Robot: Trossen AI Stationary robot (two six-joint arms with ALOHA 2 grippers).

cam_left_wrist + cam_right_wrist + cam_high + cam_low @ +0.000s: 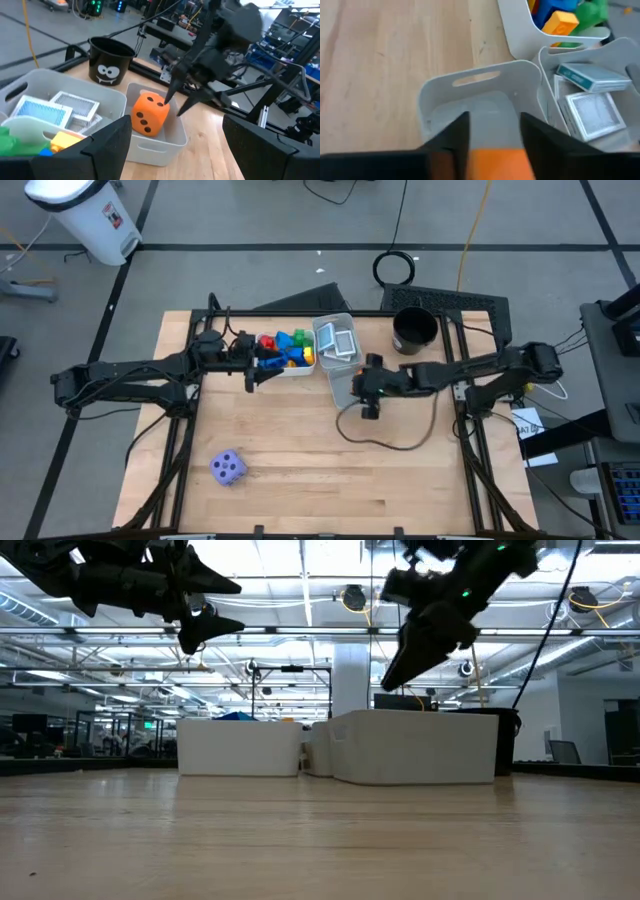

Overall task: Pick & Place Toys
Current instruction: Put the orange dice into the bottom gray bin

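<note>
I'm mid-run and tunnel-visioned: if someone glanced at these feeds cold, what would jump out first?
Probably the bright orange plastic die sitting in the grey rectangular plastic bin, with the right gripper closing just above it. Next, the purple die alone on the wooden table near its front left corner, far from the heap of coloured plastic building blocks in the white bin.

You're working in a big open robotics lab or industrial workspace. Beyond the wooden surface [320, 450] the low view shows a long hall with exposed ceiling trusses [300, 635], strip lights and monitors. From above you see grey concrete floor [250, 220], loose cables [395, 268] and a white bin [85, 215].
</note>
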